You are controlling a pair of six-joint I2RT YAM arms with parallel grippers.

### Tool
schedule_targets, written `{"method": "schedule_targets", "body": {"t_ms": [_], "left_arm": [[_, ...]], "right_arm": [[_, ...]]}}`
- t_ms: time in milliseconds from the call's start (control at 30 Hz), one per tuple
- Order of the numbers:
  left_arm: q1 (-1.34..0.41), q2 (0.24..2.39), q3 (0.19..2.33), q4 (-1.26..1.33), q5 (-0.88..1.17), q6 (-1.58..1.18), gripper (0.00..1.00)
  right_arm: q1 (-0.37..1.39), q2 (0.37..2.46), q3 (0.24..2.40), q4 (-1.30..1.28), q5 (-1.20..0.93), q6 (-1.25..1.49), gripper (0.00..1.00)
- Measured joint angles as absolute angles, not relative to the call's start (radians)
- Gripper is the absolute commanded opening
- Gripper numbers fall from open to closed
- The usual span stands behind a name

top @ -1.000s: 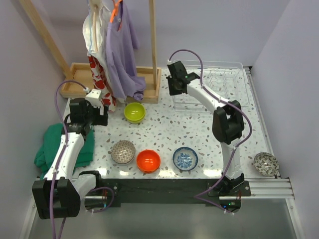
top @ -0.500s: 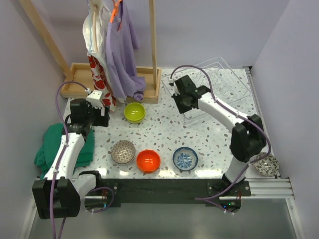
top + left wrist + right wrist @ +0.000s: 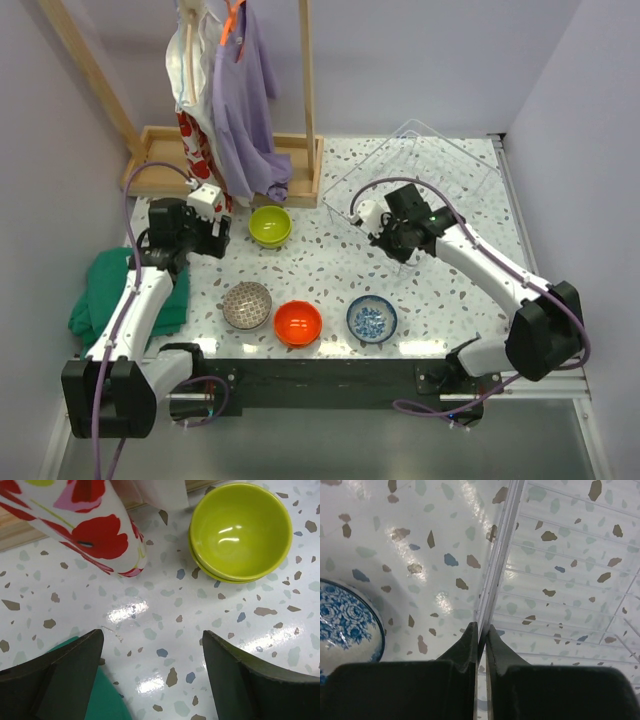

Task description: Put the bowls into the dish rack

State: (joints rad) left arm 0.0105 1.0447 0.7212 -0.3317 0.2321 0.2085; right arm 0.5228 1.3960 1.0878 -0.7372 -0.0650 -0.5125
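Far left: black left gripper (image 3: 151,639) gaping wide, empty, near lime green round bowl (image 3: 270,224). Along the front: grey-brown speckled bowl (image 3: 246,305), glossy orange-red bowl (image 3: 298,323), blue-patterned white bowl (image 3: 371,319). Over right: black right gripper (image 3: 481,629) pinched tight on edge of clear wire-frame dish rack (image 3: 440,160), sitting askew.

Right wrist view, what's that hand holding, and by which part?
The right hand is shut on the clear wire-frame dish rack, pinching its thin rim edge. The left hand is open, holding nothing.
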Motion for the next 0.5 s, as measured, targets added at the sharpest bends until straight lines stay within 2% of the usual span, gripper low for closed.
{"method": "schedule_targets", "body": {"t_ms": [500], "left_arm": [[-0.021,1.055,0.721,-0.332,0.301,0.250,0.85]], "right_arm": [[0.360,1.389,1.097,-0.909,-0.213,-0.983,0.00]]}}
